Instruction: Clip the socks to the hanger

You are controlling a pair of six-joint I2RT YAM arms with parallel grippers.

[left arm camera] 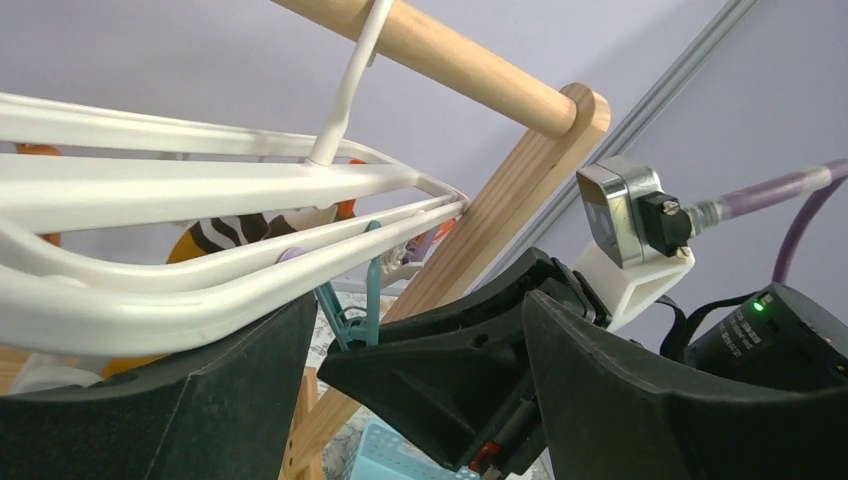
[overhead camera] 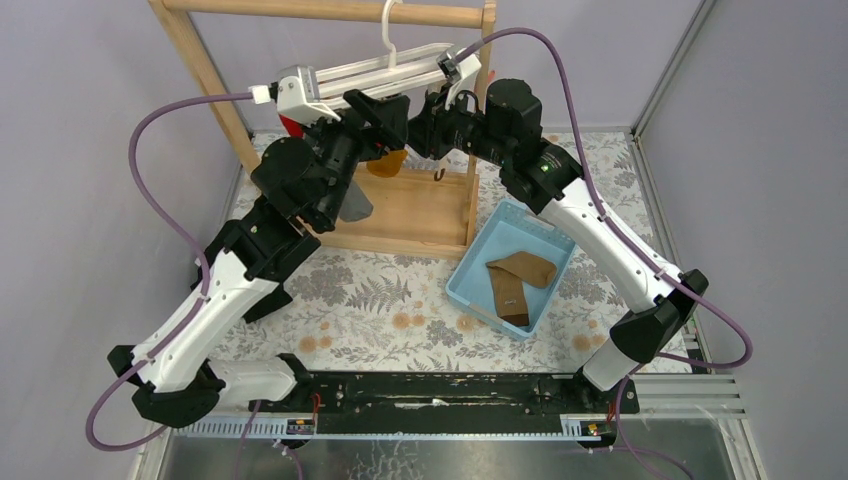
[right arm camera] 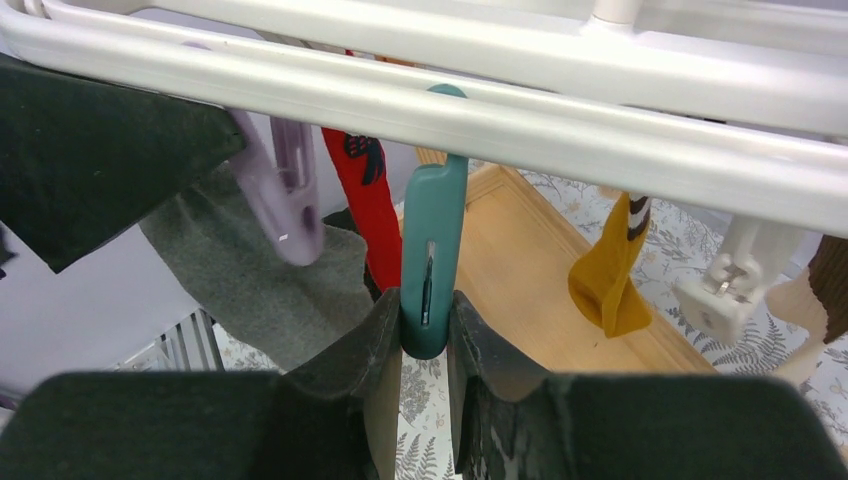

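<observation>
Surface [overhead camera: 400, 300]: floral cloth, lilac walls around it; arm bases along the lower edge of the top view.

Rail stand [overhead camera: 410, 215]: wood, upper centre; carries the hanger.

Hanger [overhead camera: 385, 68]: white bar frame, hooked on the rail at top centre; both arms are raised to it.

Tray [overhead camera: 535, 232]: blue, right of centre on the surface, well apart from the hanger.

Socks [overhead camera: 518, 280]: two, tan lying over dark brown, in the tray. Neither is held or clipped.

Left claw [left arm camera: 415, 320]: wide, holding nothing. The hanger bars pass above its left finger; contact cannot be told.

Right claw [right arm camera: 425, 330]: narrow, pinched on the lower end of the teal clip.

Teal clip [right arm camera: 432, 240]: hangs from a hanger bar at the centre of the right wrist view, with a lilac clip [right arm camera: 290, 190] to its left and a mustard sock [right arm camera: 605, 280] to its right. Whether its mouth is open cannot be told.

Step judged: clip secured, sock not yet fetched.

Handling note:
- Pinch square on the clip's flat sides so it cannot twist out.
- Hold it without dragging the frame along the rail.
- Send the free left claw down to the tray and take the upper tan sock by one end, so that only one sock lifts.
- Feed that edge straight into the clip.
</observation>
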